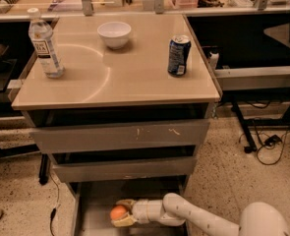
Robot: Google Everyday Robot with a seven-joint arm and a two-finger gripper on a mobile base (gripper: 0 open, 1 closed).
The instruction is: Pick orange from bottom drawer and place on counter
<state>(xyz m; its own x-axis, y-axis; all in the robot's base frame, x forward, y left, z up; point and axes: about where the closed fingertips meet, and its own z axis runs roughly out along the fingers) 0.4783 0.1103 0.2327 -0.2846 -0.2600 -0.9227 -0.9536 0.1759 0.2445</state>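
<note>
One step of three looks done: the orange is clasped by the gripper, low in the bottom drawer, beneath the counter's front edge, left of centre. Lift-out & placement on the counter, approx. mid-bench, are not yet done.

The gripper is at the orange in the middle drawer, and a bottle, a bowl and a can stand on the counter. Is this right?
Not quite: the camera view shows the gripper at the orange in the bottom drawer, not the middle one. The bottle, bowl and can do stand on the counter.
</note>
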